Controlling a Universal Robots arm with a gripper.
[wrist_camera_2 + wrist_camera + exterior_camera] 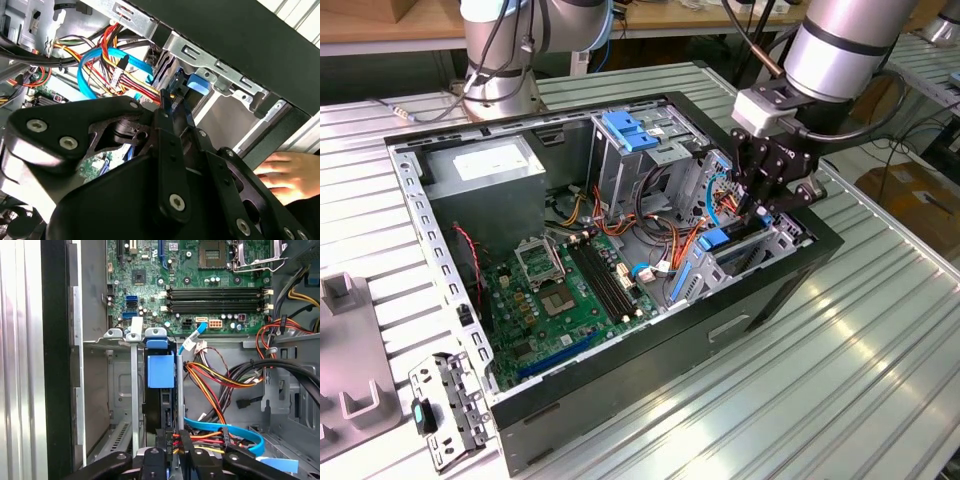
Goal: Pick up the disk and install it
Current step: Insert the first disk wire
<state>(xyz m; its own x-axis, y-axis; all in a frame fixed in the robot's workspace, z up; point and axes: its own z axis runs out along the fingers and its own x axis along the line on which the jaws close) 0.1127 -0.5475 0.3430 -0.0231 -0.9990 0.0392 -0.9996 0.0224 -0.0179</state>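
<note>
The open computer case (620, 420) lies on its side on the ribbed metal table (840, 380). The arm reaches down from the exterior view's right, and its black gripper (767, 205) is lowered into the drive cage (760, 255) at the case's front corner.

The disk (161, 370) stands on edge inside that cage, slotted between the grey metal walls. In the first wrist view its blue carrier tab faces the camera, with the dark edge of the drive running below it toward the gripper (172, 452). The black fingers (188, 450) stand close together around the disk's near end, where red, yellow and orange wires plug in. Whether they actually press on the disk I cannot tell.

A light-blue flat cable (225, 432) curves just beside the fingers. The green motherboard (570, 300) lies further inside the case, and the grey power supply (485, 170) sits in the far corner.

In the second wrist view a person's hand (290, 172) rests outside the case, near the black front panel.
</note>
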